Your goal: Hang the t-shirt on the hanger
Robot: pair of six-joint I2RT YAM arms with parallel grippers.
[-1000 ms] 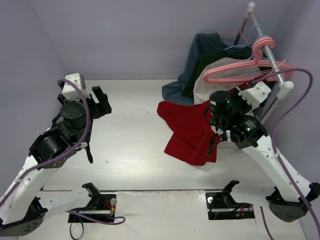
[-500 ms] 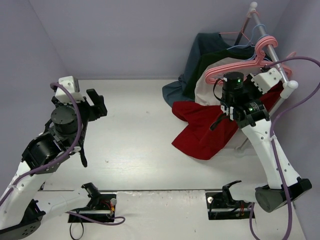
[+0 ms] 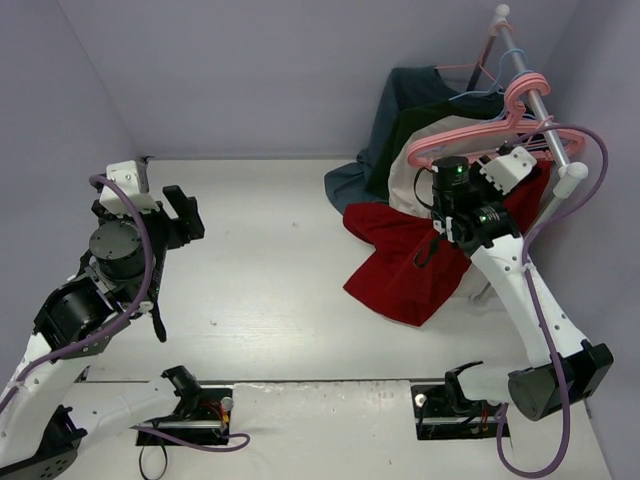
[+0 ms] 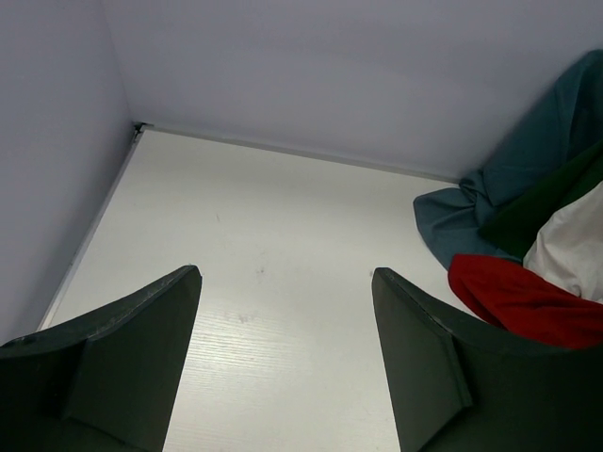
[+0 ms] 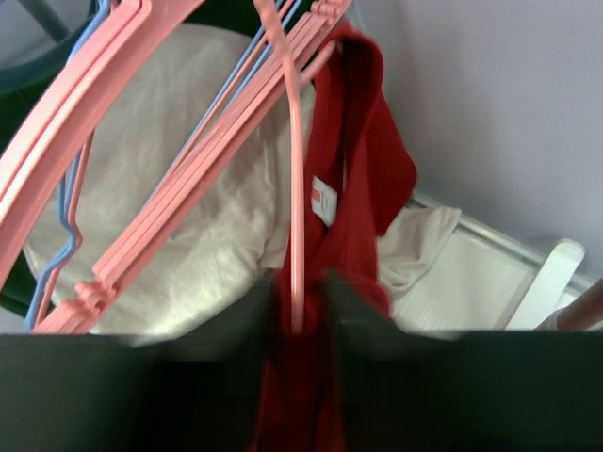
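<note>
The deep-red t-shirt hangs from my right gripper and trails onto the table below the rail. In the right wrist view my right gripper is shut on a bunch of the t-shirt, its white neck label showing above. One bar of a salmon-pink hanger runs down into the cloth between the jaws. Several such hangers hang on the rail above the gripper. My left gripper is open and empty at the far left, over bare table, and the t-shirt shows at that view's right edge.
A metal clothes rail stands at the back right. A dark blue-grey garment, a dark green one and a cream one drape below it. A thin blue hanger hangs among the pink ones. Walls close in at the back and both sides.
My right gripper has lifted the t-shirt off the table, up and back to the hangers on the rail. My left arm has drawn back to the left.
</note>
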